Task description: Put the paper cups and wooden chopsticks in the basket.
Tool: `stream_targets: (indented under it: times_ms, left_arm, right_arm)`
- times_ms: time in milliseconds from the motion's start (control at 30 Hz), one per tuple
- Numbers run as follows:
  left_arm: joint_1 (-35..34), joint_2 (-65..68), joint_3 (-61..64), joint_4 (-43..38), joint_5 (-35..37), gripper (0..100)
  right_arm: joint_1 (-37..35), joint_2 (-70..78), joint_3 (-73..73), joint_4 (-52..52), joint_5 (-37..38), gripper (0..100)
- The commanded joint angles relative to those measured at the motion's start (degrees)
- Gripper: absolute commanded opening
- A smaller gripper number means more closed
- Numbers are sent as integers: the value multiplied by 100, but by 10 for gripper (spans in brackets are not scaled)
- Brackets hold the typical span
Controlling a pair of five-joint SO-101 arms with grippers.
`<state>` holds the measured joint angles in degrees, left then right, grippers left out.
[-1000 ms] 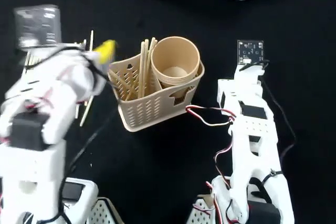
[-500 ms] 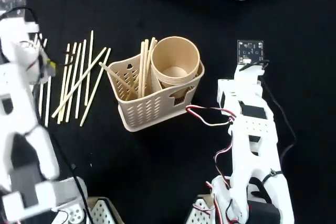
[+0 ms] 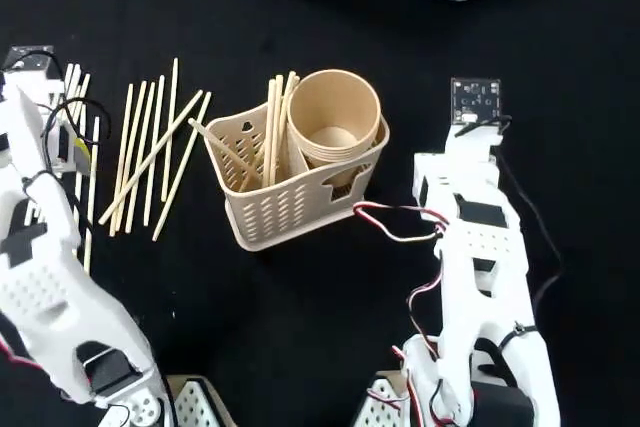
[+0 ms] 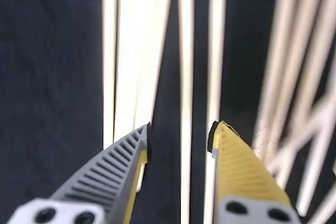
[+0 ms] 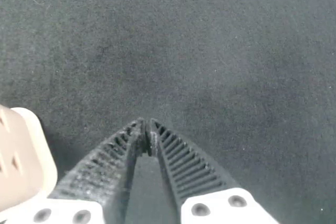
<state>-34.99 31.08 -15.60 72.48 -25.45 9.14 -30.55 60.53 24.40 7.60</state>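
Black cloth covers the desk [image 3: 300, 327], and from above the basket [image 3: 290, 207] stands near its middle. Paper cups [image 3: 333, 117] sit nested in the basket's three-o'clock compartment, and a few wooden chopsticks [image 3: 272, 132] lean in the nine-o'clock one. Loose chopsticks [image 3: 150, 152] lie fanned on the cloth at nine o'clock from the basket, one of them crossing the rest. The left arm [image 3: 40, 247] hangs over the far nine-o'clock edge of that fan. The right arm [image 3: 480, 247] lies at about four o'clock from the basket.

From the left wrist, the left pincer [image 4: 180, 132] is spread apart low over the sticks. One chopstick [image 4: 185, 77] runs between its jaws, with neighbours just beside each fingertip. I'd judge the step in hand to be picking up that stick. Done well, the pincer drops straight down clear of the neighbours and closes near the stick's middle so it won't tip.

From the right wrist, the right pincer [image 5: 145, 129] is closed on nothing above bare cloth, with a corner of the basket nearby.
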Motion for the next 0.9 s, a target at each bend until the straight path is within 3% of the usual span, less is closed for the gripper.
stream_targets:
  times_ms: [0,133,367,500,700,867]
  left_arm:
    - [4,1266,-1349,176,-35,209]
    - [-4,2497,-2536,642,-35,199]
    - [31,3947,-4884,2163,-62,23]
    - [163,4510,-5912,2848,-44,28]
    - [365,4475,-5736,2848,-35,28]
    - [356,3631,-5235,2848,229,28]
  right_arm:
    - [-88,13,-40,-123,44,12]
    - [-88,13,-40,-123,44,12]
    - [-88,13,-48,-123,44,12]
    - [-88,13,-48,-123,44,12]
    - [-79,13,-57,-123,44,12]
    - [-79,13,-57,-123,44,12]
